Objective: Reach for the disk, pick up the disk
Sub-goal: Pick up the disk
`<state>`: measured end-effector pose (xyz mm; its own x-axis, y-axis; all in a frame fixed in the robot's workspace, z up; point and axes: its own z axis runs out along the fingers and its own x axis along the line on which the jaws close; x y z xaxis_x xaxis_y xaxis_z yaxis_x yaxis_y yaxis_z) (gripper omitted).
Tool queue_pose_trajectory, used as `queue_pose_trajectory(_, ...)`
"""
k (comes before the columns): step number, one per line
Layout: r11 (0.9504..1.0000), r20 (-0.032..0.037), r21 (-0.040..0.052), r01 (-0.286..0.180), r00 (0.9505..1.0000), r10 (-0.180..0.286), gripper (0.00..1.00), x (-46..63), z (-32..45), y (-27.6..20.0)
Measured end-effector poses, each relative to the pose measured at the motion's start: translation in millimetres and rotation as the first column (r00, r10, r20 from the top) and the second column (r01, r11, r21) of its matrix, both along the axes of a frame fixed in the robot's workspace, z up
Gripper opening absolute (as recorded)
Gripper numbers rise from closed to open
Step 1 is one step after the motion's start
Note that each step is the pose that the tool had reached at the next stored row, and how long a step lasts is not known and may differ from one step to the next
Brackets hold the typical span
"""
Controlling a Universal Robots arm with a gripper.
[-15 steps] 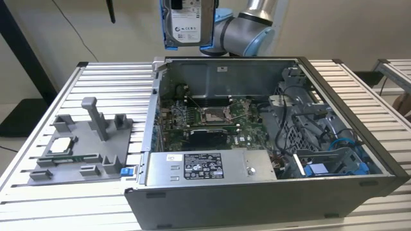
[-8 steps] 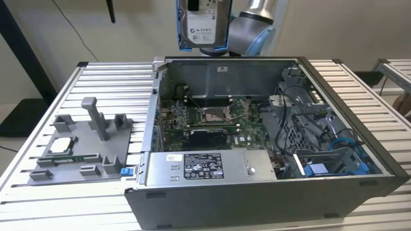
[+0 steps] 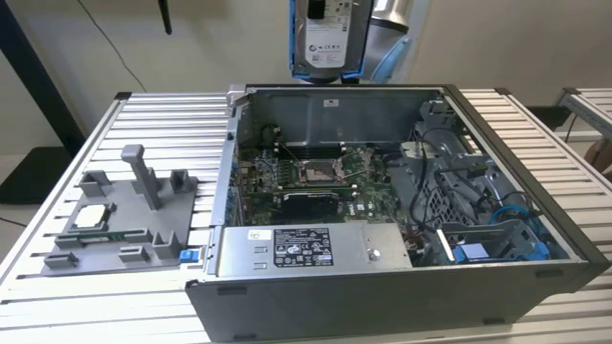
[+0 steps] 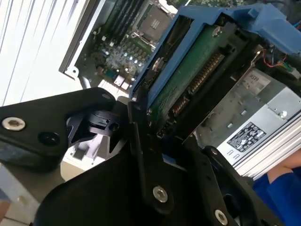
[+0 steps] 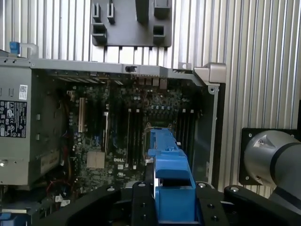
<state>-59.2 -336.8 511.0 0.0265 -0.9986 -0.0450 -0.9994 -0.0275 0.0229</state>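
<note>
The disk [image 3: 327, 36] hangs upright above the back wall of the open computer case [image 3: 574, 244], silver with a white label and a blue bracket around it. In the second wrist view the disk [image 4: 188, 70] shows its green circuit board and blue frame, clamped at its lower end between my black fingers [image 4: 136, 136]. My gripper [image 5: 174, 202] is shut on the disk [image 5: 171, 169], whose blue bracket edge sticks out between the two jaws, well clear of the motherboard [image 5: 136, 127] below.
The case lies open on a slatted aluminium table [image 3: 163, 122], with the power supply [image 3: 316, 247] at the front and a blue cage [image 3: 478, 252] at the exterior view's right. A grey fixture plate [image 3: 115, 215] with posts stands at the exterior view's left. The arm's silver joint [image 5: 273, 155] is beside the case.
</note>
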Motion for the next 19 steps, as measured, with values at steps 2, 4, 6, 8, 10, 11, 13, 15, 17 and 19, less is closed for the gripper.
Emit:
queue_pose_trajectory(2,1.0,-0.0001,-0.0001,0.0,1.0,0.0,0.0,9.0,-0.3,-1.3)
queue_pose_trajectory(4,1.0,-0.0002,-0.0003,0.0,1.0,0.0,0.0,18.0,-0.7,-2.6)
queue_pose_trajectory(6,1.0,-0.0001,-0.0001,0.0,1.0,0.0,0.0,26.7,-1.2,-4.1)
queue_pose_trajectory(8,1.0,0.0,0.0,0.0,1.0,0.0,0.0,35.4,-1.7,-5.7)
queue_pose_trajectory(10,1.0,-0.0001,-0.0001,0.0,1.0,0.0,0.0,44.2,-2.1,-7.3)
queue_pose_trajectory(11,1.0,-0.0001,-0.0002,0.0,1.0,0.0,0.0,48.6,-2.2,-8.2)
queue_pose_trajectory(13,1.0,-0.0001,-0.0001,0.0,1.0,0.0,0.0,57.4,-2.7,-9.8)
queue_pose_trajectory(15,1.0,-0.0001,-0.0002,0.0,1.0,0.0,0.0,66.0,-3.1,-11.8)
queue_pose_trajectory(17,1.0,-0.0001,-0.0001,0.0,1.0,0.0,0.0,74.6,-3.5,-14.5)
queue_pose_trajectory(19,1.0,-0.0001,-0.0001,0.0,1.0,0.0,0.0,82.5,-3.9,-17.1)
